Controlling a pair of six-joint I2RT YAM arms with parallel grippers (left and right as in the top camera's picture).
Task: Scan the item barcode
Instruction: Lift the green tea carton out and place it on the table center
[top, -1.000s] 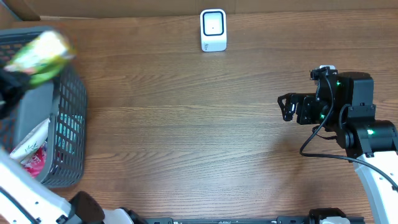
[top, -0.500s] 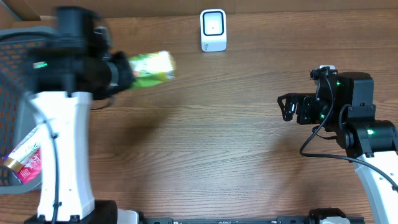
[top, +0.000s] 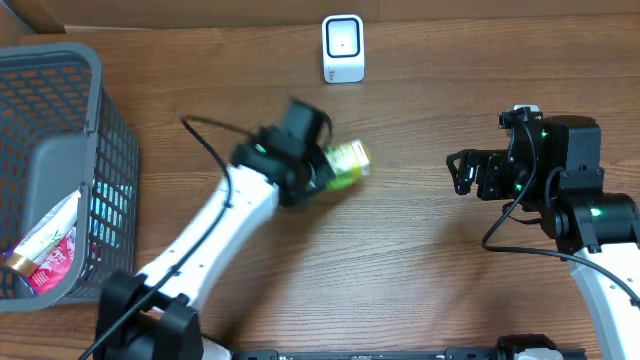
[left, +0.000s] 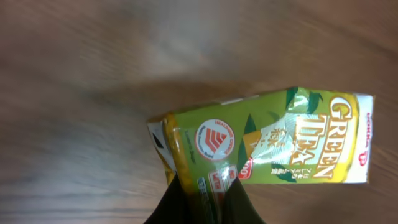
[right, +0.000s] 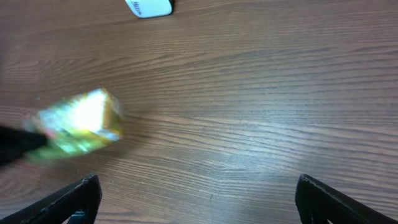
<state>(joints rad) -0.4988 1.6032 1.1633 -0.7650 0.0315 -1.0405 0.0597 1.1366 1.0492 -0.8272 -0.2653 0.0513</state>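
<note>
A: Where's the green tea pkt (top: 346, 160) rn?

B: We see it mid-table, straight in front of the scanner (top: 343, 48) and well apart from it. The left gripper (top: 318, 172) pinches it by one end. In the left wrist view the dark fingers (left: 169, 200) are pressed together on the crinkled end seal.

A: Material?

B: Glossy drink carton, small and boxy, yellow-green w/ leaf art, a red round logo and "GREEN TEA" lettering. It lies sideways, free end pointing right. We can't tell if it touches the wood; there's a soft shadow beside it. In the right wrist view it's just a blurred green-yellow blob.

A: Right side?

B: The right gripper (top: 458, 173) sits at the right of the table, jaws spread wide, nothing betw. them. It points left toward the pkt but is well apart from it.

A: Scanner looks like?

B: Small white box, rounded corners, dark-rimmed window on its face, at the far edge, centre.

A: Rest?

B: A grey plastic mesh basket (top: 92, 62) far left, w/ a red-and-white packet (top: 45, 258) in its near corner. The table (top: 400, 270) is brown wood-grain, matte.
</note>
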